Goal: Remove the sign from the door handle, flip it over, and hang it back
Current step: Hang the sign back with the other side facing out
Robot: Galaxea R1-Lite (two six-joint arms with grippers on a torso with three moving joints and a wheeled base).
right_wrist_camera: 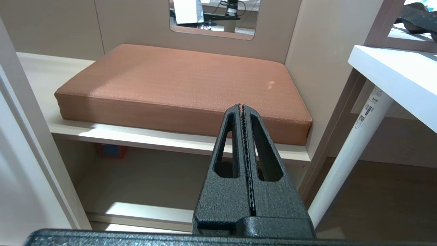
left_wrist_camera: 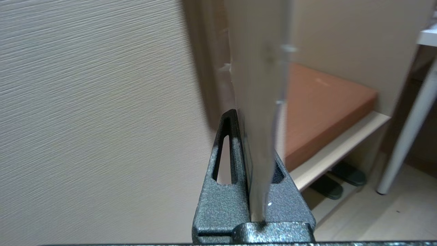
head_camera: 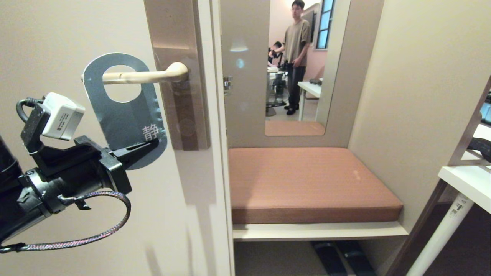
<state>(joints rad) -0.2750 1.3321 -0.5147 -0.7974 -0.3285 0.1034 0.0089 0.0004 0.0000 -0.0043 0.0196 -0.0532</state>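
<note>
From the head view, the slate-blue sign (head_camera: 124,115) is hanging with its oval hole around the cream door handle (head_camera: 144,76), its lower end swung toward four o'clock. The left gripper (head_camera: 147,147), reaching in from eight o'clock, is pinching that lower end.

In the left wrist view, the left gripper (left_wrist_camera: 254,160) is clamping the sign (left_wrist_camera: 261,102) edge-on beside the door (left_wrist_camera: 102,119).

In the right wrist view, the right gripper (right_wrist_camera: 242,109) is sitting closed and empty, pointing at the brown cushion (right_wrist_camera: 177,82).
</note>
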